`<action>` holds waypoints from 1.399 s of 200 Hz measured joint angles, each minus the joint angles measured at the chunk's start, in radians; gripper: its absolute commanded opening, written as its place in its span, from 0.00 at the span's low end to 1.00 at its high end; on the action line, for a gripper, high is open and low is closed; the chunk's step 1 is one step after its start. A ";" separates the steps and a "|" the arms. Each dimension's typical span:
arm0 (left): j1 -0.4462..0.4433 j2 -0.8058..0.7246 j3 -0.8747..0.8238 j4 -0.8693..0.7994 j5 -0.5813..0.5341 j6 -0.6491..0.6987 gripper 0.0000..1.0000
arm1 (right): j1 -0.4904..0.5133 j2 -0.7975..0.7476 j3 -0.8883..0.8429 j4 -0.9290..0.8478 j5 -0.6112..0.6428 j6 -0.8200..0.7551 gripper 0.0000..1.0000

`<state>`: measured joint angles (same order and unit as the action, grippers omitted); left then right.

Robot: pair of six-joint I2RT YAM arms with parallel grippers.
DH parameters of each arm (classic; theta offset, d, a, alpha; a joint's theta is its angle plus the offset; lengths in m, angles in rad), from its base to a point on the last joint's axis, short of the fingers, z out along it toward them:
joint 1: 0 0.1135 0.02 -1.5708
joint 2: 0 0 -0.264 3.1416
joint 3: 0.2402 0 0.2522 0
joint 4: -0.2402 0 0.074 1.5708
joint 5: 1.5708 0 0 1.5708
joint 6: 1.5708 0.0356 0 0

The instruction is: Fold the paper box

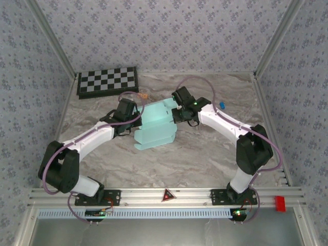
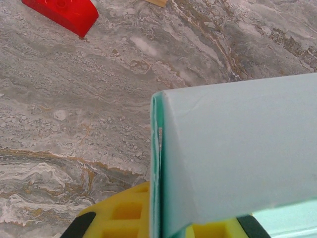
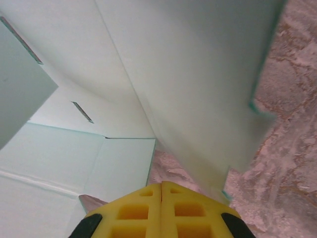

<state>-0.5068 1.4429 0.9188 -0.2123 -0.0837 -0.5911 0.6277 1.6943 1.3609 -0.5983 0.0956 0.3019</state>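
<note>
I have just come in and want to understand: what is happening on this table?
Two robot arms are working on the paper box, a pale cyan card sheet lying in the middle of the table, partly folded. The left gripper is shut on a doubled-over flap at its left side. The right gripper is shut with nothing between its fingers, its tips under a raised panel on the right side. The box is not yet formed.

You're watching a lab robot cell: a marble-print worktop (image 1: 205, 154) boxed in by patterned wall panels (image 1: 154, 31) on metal posts, the left arm (image 1: 92, 138) and right arm (image 1: 225, 125) bolted to an aluminium rail (image 1: 169, 193) along the bottom edge, a checkerboard (image 1: 107, 81) at upper left.
</note>
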 measured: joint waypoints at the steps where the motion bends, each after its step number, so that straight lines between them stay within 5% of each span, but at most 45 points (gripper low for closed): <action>1: 0.000 0.000 0.000 0.000 0.000 0.000 0.00 | -0.001 -0.001 -0.002 0.003 -0.003 0.001 0.00; 180: 0.000 0.000 0.000 0.032 0.035 0.016 0.00 | -0.031 -0.021 -0.037 0.186 -0.294 0.016 0.00; 280: 0.000 0.003 0.000 0.029 0.038 0.031 0.00 | -0.013 0.007 -0.029 0.183 -0.301 0.002 0.03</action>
<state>-0.5068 1.4460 0.9188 -0.1829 -0.0456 -0.5606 0.6151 1.7016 1.3323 -0.4152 -0.2058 0.3038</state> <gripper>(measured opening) 0.094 0.051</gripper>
